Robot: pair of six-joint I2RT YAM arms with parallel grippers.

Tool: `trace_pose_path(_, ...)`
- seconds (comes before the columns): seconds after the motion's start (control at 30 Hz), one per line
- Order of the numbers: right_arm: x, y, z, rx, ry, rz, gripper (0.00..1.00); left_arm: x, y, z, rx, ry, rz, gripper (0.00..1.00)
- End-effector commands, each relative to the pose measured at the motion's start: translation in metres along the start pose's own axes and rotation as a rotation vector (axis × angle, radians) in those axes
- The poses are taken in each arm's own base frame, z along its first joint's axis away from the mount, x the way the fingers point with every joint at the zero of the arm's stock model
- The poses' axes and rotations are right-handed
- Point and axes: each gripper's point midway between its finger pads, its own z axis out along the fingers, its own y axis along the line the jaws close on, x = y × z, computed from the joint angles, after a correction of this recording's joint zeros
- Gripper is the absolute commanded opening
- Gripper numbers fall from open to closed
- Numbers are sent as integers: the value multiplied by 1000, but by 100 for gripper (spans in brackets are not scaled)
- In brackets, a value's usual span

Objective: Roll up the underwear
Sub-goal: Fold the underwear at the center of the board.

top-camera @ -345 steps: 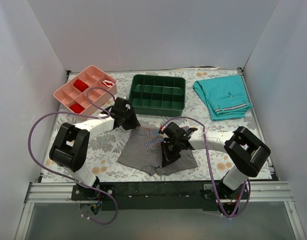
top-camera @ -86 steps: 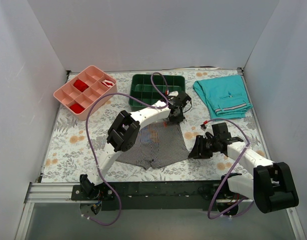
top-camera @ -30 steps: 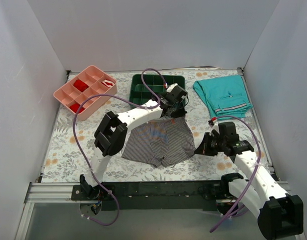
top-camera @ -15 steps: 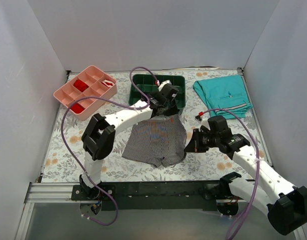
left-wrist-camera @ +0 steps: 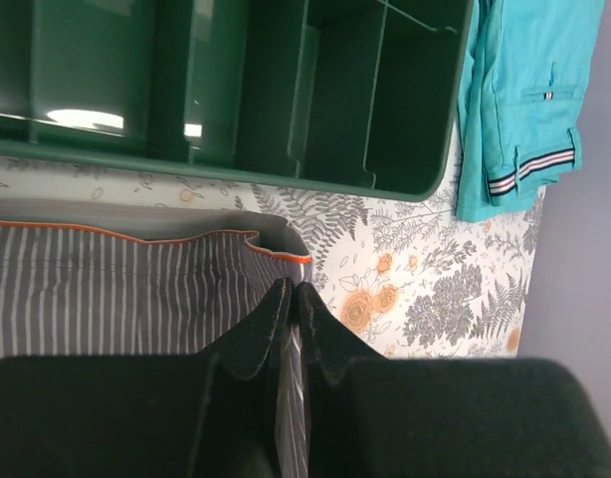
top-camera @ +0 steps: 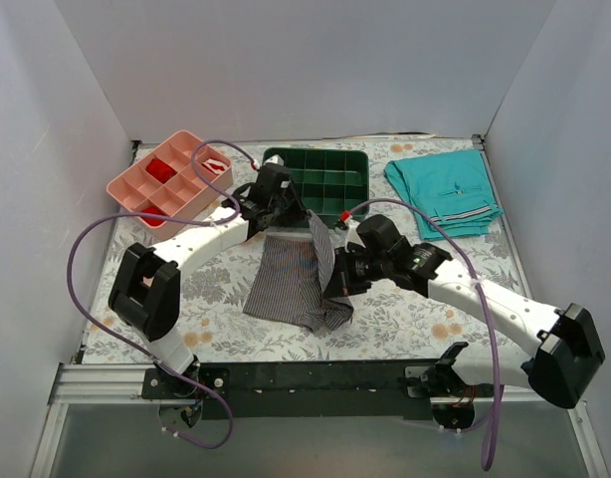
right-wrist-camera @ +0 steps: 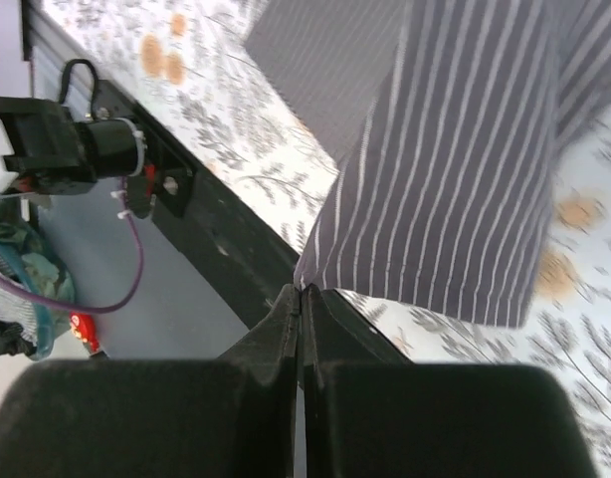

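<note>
Left end effector [top-camera: 289, 217] and right end effector [top-camera: 337, 283] each clamp the grey pinstriped boxer briefs [top-camera: 286, 284] by their lifted side mid-fold; next, probably lay it flat toward the desk's [top-camera: 136, 289] left edge.

A robot lab's enclosed test cell — plain white panels [top-camera: 286, 70] wall the worktop's left, far and right edges, and two white robot arms [top-camera: 485, 297] are bolted to a black mounting rail [top-camera: 315, 376] along the near edge — with a floral tablecloth [top-camera: 395, 329] over the worktop.

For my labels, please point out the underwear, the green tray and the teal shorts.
underwear [top-camera: 291, 279], top view, striped middle
green tray [top-camera: 330, 184], top view, inner dividers
teal shorts [top-camera: 445, 194], top view, folded middle
</note>
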Motion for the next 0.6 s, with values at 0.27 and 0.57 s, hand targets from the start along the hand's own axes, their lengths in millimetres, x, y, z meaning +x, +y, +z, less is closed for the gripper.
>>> trace_pose_path(0.27, -31, 70, 52, -80, 52, -78, 1, -16, 45, -31, 46, -22, -35, 0)
trace_pose_path(0.57, -31, 80, 95, -98, 104, -88, 1, -20, 95, -31, 14, -33, -36, 0)
